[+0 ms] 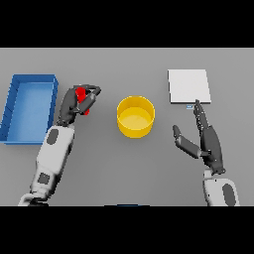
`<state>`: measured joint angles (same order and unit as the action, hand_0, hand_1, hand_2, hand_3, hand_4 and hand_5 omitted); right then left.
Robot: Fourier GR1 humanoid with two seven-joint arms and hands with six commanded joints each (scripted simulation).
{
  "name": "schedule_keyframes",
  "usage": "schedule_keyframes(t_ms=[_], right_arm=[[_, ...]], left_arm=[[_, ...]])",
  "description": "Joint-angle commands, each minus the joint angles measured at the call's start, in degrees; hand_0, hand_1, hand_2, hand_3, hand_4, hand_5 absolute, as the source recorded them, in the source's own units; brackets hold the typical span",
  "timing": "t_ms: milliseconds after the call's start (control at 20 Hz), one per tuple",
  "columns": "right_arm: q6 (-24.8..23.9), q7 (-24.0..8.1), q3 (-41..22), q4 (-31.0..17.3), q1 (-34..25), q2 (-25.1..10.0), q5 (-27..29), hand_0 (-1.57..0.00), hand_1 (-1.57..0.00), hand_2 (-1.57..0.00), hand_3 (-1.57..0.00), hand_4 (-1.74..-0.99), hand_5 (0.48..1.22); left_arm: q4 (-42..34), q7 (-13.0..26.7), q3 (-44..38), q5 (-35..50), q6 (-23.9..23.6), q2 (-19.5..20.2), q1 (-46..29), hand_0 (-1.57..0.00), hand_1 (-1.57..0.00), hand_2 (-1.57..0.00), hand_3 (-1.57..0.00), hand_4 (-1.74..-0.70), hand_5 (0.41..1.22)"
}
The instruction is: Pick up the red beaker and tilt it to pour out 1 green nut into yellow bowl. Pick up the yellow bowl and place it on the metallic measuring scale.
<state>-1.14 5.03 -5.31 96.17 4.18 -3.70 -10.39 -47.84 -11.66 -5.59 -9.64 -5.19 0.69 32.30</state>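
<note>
Here, one red beaker (82,97) in curled left hand (74,105) fingers; right hand (207,141) fingers straight.

A single head view looks steeply down from above the robot onto the flat grey table (124,168), facing away from its body. It stands far enough off to take in both forearms and the table's far part.

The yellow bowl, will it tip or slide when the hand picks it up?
The yellow bowl looks wide and low, so probably steady. Its smooth straight wall may slip between fingers. It looks empty, so likely light.
</note>
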Motion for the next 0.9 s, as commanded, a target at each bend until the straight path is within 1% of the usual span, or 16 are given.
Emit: schedule_keyframes(t_ms=[0, 50, 150, 200, 350, 400, 450, 550, 600, 650, 700, 850], right_arm=[[0.0, 0.2, 0.1, 0.1, -0.1, 0.0, 0.1, 0.0, 0.0, 0.0, 0.0, -1.296, 0.681], [0.3, -0.3, 0.3, -0.1, -0.8, -0.1, 0.7, 0.0, 0.0, 0.0, 0.0, -1.303, 0.682], [0.5, 1.2, -0.3, -0.1, -0.1, -0.2, 0.0, 0.0, 0.0, 0.0, 0.0, -1.288, 0.679], [0.8, 1.7, 0.1, -0.3, 0.1, -0.7, 0.2, 0.0, 0.0, 0.0, 0.0, -1.281, 0.676], [0.0, 0.9, -1.1, 0.3, 0.0, -0.1, -1.5, 0.0, 0.0, 0.0, 0.0, -1.254, 0.667], [-0.4, 0.4, -0.7, 0.1, -0.9, -0.2, -1.6, 0.0, 0.0, 0.0, 0.0, -1.258, 0.669], [-0.3, 1.0, -0.6, 0.2, -0.6, -0.4, -1.5, 0.0, 0.0, 0.0, 0.0, -1.255, 0.672], [-0.2, 1.5, -0.8, 0.2, -0.3, -0.6, -1.9, 0.0, 0.0, 0.0, 0.0, -1.245, 0.673], [-0.5, 1.3, -1.0, -0.4, -0.6, -0.3, -2.4, 0.0, 0.0, 0.0, 0.0, -1.249, 0.679], [-0.9, 1.4, -1.4, 0.0, -0.4, -0.2, -3.2, 0.0, 0.0, 0.0, 0.0, -1.247, 0.685], [-1.2, 0.9, -1.6, 0.1, -0.3, -0.1, -3.8, 0.0, 0.0, 0.0, 0.0, -1.245, 0.688], [-1.0, 0.5, -1.4, 0.6, -0.1, -0.5, -3.4, 0.0, 0.0, 0.0, 0.0, -1.243, 0.696]], left_arm=[[0.4, 0.4, -0.2, -0.2, -0.7, -0.3, 0.6, -1.34, -1.34, -1.35, -1.34, -1.51, 1.132], [0.8, 0.2, -0.4, 0.2, -1.1, -0.4, 1.0, -1.38, -1.39, -1.39, -1.39, -1.55, 1.129], [0.2, 0.2, -0.3, 1.4, -0.7, -0.1, 0.7, -1.45, -1.45, -1.46, -1.45, -1.62, 1.117], [-0.2, -0.5, 0.0, 1.6, -0.8, 0.0, 0.4, -1.48, -1.48, -1.48, -1.48, -1.64, 1.112], [-3.4, 0.1, 1.2, 2.1, -1.9, 0.5, 0.7, -1.52, -1.52, -1.52, -1.52, -1.69, 1.1], [-5.2, -0.2, 2.0, 2.1, -2.2, 0.8, 0.5, -1.53, -1.53, -1.53, -1.53, -1.7, 1.098], [-7.1, 0.2, 2.6, 1.8, -2.7, 1.4, 0.2, -1.54, -1.54, -1.54, -1.54, -1.71, 1.097], [-10.1, 3.6, 5.6, -0.5, -3.3, 2.2, 0.9, -1.55, -1.55, -1.55, -1.55, -1.72, 1.101], [-10.9, 6.9, 7.4, -2.3, -3.2, 3.2, 2.1, -1.55, -1.56, -1.56, -1.56, -1.72, 1.107], [-11.2, 7.7, 9.8, -4.5, -2.3, 4.5, 2.6, -1.56, -1.56, -1.56, -1.56, -1.73, 1.113], [-11.9, 9.1, 12.6, -7.0, -1.1, 6.0, 3.0, -1.56, -1.56, -1.56, -1.56, -1.73, 1.119], [-14.2, 11.3, 16.9, -10.0, 1.0, 8.2, 2.9, -1.56, -1.56, -1.56, -1.56, -1.73, 1.117]])
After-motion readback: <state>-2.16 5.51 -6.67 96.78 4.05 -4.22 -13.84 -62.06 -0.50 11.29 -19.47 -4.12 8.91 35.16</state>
